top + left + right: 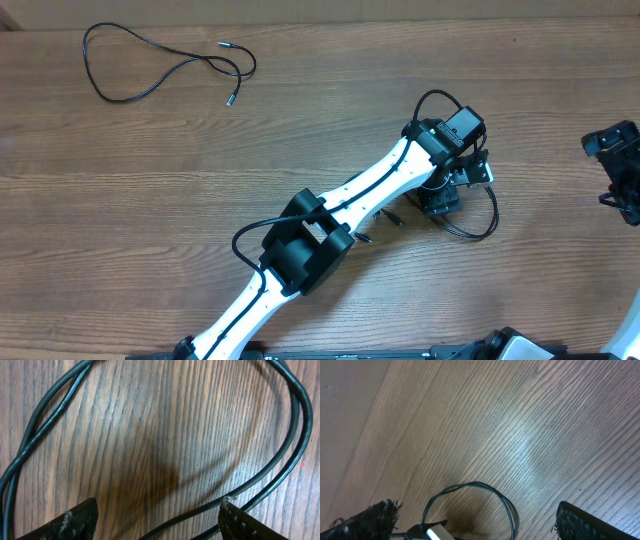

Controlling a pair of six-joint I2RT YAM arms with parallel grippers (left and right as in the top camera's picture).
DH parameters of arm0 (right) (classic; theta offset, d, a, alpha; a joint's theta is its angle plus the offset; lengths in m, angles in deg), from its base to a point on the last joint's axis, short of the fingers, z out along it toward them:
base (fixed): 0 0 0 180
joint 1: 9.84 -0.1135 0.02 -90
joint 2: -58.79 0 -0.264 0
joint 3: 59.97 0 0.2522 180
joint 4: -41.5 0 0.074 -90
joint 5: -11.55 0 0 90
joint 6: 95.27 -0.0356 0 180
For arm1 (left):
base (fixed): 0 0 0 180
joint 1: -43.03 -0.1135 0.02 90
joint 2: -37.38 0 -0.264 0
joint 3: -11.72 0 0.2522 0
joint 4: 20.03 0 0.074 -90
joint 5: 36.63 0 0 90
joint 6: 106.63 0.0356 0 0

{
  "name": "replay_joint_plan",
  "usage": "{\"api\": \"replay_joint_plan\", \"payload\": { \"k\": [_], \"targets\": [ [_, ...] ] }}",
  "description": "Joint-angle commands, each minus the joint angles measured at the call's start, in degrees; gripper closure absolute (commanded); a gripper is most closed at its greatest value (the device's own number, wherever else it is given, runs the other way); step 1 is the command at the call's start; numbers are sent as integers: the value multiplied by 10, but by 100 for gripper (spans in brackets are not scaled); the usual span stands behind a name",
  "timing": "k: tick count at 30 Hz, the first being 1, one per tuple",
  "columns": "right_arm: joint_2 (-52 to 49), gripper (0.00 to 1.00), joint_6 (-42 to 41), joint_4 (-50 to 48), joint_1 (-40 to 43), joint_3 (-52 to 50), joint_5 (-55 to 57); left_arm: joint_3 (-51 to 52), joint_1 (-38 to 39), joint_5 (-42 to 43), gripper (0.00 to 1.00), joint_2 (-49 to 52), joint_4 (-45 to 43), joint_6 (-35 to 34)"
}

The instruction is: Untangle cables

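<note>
A looped pair of thin black cables [484,222] lies on the wooden table [300,130] just right of my left gripper [440,204]. In the left wrist view the two strands [280,467] curve around a wide loop, and one strand runs across the gap between the open fingertips [75,522]; nothing is clamped. My left gripper [157,527] hovers low over them. My right gripper [625,195] is open at the far right edge, away from the loop. Its wrist view shows the same loop [506,505] between its spread fingers [592,522], at a distance. Another loose cable [150,62] lies at the far left.
The left arm [320,225] stretches diagonally from the bottom left to the table's middle. Two small plug ends [392,217] lie beside it. The table's far edge [300,10] runs along the top of the overhead view.
</note>
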Motion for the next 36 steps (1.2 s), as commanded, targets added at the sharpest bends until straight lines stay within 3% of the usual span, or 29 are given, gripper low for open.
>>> {"api": "replay_joint_plan", "payload": {
  "k": [1,31,36],
  "targets": [
    [2,0,5,-3,1,6,7,16,-2,27,23,-2,-3,5],
    [2,0,5,-3,1,6,7,96,-7,22,26,-2,-57,24],
    [2,0,5,-3,1,6,7,99,-8,22,32,-2,-59,24]
  ]
}}
